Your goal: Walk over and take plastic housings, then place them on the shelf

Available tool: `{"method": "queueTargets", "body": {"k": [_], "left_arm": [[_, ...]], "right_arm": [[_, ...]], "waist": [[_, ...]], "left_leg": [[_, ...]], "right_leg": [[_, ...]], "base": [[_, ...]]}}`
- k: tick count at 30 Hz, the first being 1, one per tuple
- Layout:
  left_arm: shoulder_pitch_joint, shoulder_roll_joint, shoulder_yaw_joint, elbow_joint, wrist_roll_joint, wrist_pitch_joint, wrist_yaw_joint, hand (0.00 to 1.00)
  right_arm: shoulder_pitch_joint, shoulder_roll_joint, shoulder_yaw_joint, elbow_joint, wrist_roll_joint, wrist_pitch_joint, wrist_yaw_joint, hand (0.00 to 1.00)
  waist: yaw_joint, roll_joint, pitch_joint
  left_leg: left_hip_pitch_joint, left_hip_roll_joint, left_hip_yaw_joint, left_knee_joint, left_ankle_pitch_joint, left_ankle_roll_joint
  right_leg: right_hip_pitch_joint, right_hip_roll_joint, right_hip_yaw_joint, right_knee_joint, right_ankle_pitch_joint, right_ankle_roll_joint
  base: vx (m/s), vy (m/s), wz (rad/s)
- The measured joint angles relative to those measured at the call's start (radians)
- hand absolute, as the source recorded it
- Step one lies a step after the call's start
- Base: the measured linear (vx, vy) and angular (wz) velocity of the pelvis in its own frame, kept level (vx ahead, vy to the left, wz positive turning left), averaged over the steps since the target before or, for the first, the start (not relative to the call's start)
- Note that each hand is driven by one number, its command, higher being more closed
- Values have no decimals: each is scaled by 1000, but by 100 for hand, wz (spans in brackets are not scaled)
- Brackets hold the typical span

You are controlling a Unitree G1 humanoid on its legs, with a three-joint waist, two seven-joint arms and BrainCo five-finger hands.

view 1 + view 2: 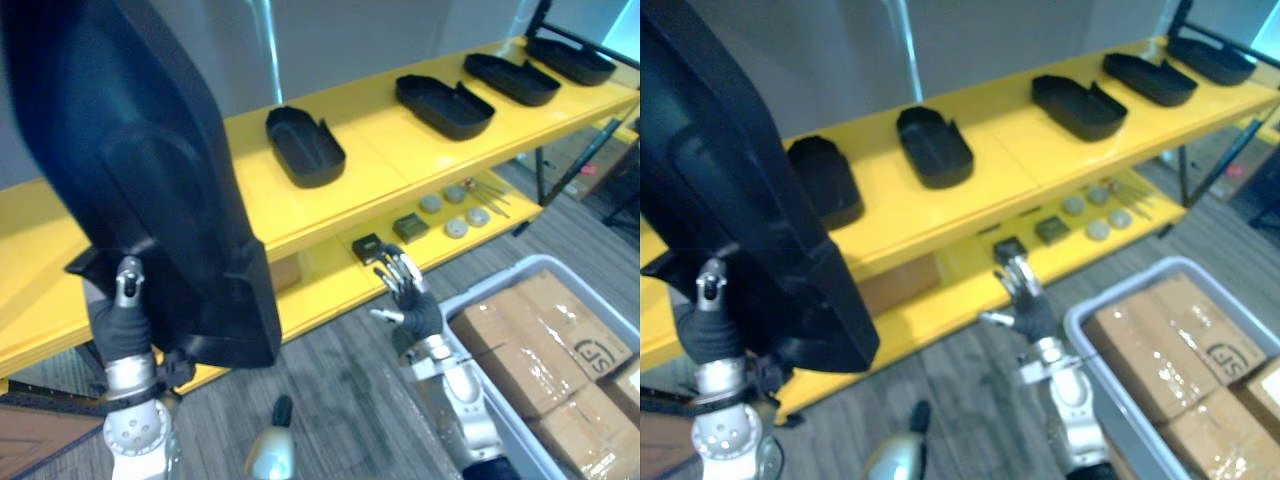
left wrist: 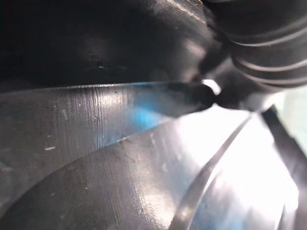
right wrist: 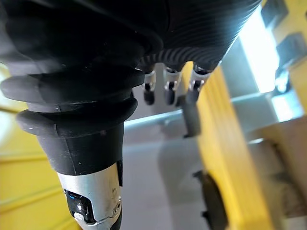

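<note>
Black plastic fills the left of the head views: the held housing [image 1: 150, 170], a long glossy shell, stands upright and slightly tilted in front of the left end of the yellow shelf [image 1: 400, 160], covering much of that end. The left hand [image 1: 124, 318] grips it at its lower edge, with the thumb laid up against the near face and the fingers behind the shell, so it is pinched between them; the left wrist view shows the shiny shell right against the hand's ribbed cover. The right hand [image 1: 412, 300] hangs in front of the lower board's front edge, holding nothing, its fingers [image 3: 167, 90] loosely extended and only slightly bent. On the top board five more shelved housings lie open side up in a row: one [image 1: 822, 180] partly behind the held shell, the next [image 1: 305, 146] near the middle, another [image 1: 445, 105] further right, and two [image 1: 512, 78] [image 1: 572, 60] towards the right end. On the lower board, near its right end, lie two small dark blocks [image 1: 367, 246] and several round grey discs [image 1: 455, 228]. On the floor at the lower right a grey bin [image 1: 470, 300] holds cardboard boxes [image 1: 545, 335] wrapped in clear film.
</note>
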Motion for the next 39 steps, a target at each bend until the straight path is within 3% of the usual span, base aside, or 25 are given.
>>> {"method": "queueTargets", "body": {"k": [1,2,3,4,6,8,10,12,14,15,16,17,19,21,22,26,28,31,32,34,36,39], "left_arm": [[-10,0,9,-3,9,-3,6,100],[-13,7,16,-5,18,-3,9,100],[-12,22,25,-10,18,-3,16,100],[-18,46,39,-10,24,3,43,100],[-44,54,48,-4,23,15,65,100],[-88,57,46,7,22,24,86,100],[-157,84,45,66,21,33,113,100],[-200,82,38,119,19,58,130,100],[-207,83,20,136,22,79,151,100],[-201,76,5,145,21,83,154,100],[-193,68,-4,151,21,83,153,100],[-150,37,-5,148,22,84,155,100],[-87,0,13,137,14,84,159,100],[-61,-31,15,109,13,84,158,100],[-38,-59,15,82,9,81,145,100],[-37,-77,12,61,-22,76,77,100],[-36,-75,11,37,-24,72,54,100],[-36,-71,22,37,-20,86,57,100],[-37,-64,41,38,-6,96,59,100],[-36,-27,103,45,0,117,74,100],[-36,8,188,92,34,141,100,100],[-35,35,287,185,75,213,125,100]], "right_arm": [[1,-1,-1,0,0,-11,-8,0],[-1,-1,0,-1,-1,-12,-15,0],[-13,3,3,0,-4,-19,-18,0],[-45,13,8,4,-11,-35,-18,0],[-81,16,16,5,-13,-46,-14,0],[-115,8,29,4,-13,-51,-12,0],[-162,-4,45,4,-18,-54,3,0],[-208,-30,78,2,-19,-53,16,0],[-235,-35,101,-4,-19,-48,35,0],[-243,-39,117,-19,-27,-47,32,0],[-246,-40,123,-23,-35,-47,30,0],[-258,-60,148,-23,-51,-45,31,0],[-312,-81,187,-26,-51,-48,31,0],[-356,-80,198,-37,-46,-52,37,0],[-389,-80,209,-70,-49,-52,55,0],[-392,-79,228,-162,-91,-50,44,0],[-379,-83,211,-185,-163,-17,-38,0],[-328,-72,95,-186,-242,42,-172,0],[-273,-73,-12,-192,-248,58,-239,0],[-159,-73,-235,-224,-234,61,-345,0],[-68,-73,-412,-245,-210,55,-423,0],[61,-71,-581,-262,-201,57,-473,0]], "waist": [[-4,4,-2],[-5,0,-7],[-1,-6,-17],[-5,6,-20],[-10,15,-19],[-13,28,-20],[-30,41,-28],[-39,60,-39],[-40,54,-46],[-37,38,-56],[-36,48,-62],[-25,86,-91],[6,134,-128],[25,142,-137],[47,138,-138],[37,119,-150],[46,82,-166],[43,53,-176],[37,46,-181],[12,50,-179],[-33,62,-187],[-68,80,-191]], "left_leg": [[6,-12,-22,23,-19,-28],[24,-22,-30,21,-31,-17],[50,-29,-31,7,-49,4],[75,-22,-55,-16,-59,20],[105,-9,-73,-38,-63,28],[142,4,-95,-52,-67,25],[154,5,-145,-49,-82,17],[154,5,-206,-49,-92,4],[150,-10,-264,-45,-105,-17],[151,-28,-315,-48,-115,-36],[153,-27,-342,-51,-121,-47],[152,8,-354,-52,-129,-62],[150,58,-325,-64,-114,-98],[150,78,-303,-70,-111,-103],[147,81,-265,-62,-104,-108],[131,72,-119,-55,-81,-74],[137,59,-128,-88,-67,-61],[156,38,-133,-133,-41,-48],[169,26,-128,-158,-29,-42],[187,24,-74,-196,-18,-25],[195,28,1,-213,-6,-16],[221,23,68,-225,-3,-19]], "right_leg": [[-25,-36,20,131,41,-38],[-65,-65,47,233,85,-67],[-119,-95,93,345,173,-90],[-187,-94,156,454,176,-72],[-235,-59,160,484,54,-62],[-255,14,161,375,-9,-68],[-285,88,227,203,-16,-61],[-332,132,313,103,-4,-47],[-332,153,368,27,31,-35],[-310,154,380,8,96,-1],[-296,154,370,6,123,12],[-266,187,323,-26,118,-4],[-204,241,253,-94,147,-22],[-193,259,229,-98,142,-31],[-176,262,208,-105,135,-42],[-107,252,103,-142,133,-43],[-89,246,85,-158,129,-45],[-81,225,85,-159,117,-39],[-78,212,85,-159,111,-31],[-77,197,91,-158,112,-30],[-87,185,107,-157,117,-21],[-98,178,170,-162,134,5]], "base": [[199,150,52],[200,184,48],[311,169,27],[340,127,18],[233,44,19],[255,53,36],[224,-39,73],[169,-141,86],[138,-238,113],[123,-318,133],[137,-343,116],[187,-306,72],[259,-291,71],[168,-180,51],[144,-156,35],[99,-70,79],[68,15,61],[27,38,21],[-29,58,7],[-53,70,-5],[-38,74,-21],[25,48,-55]]}}
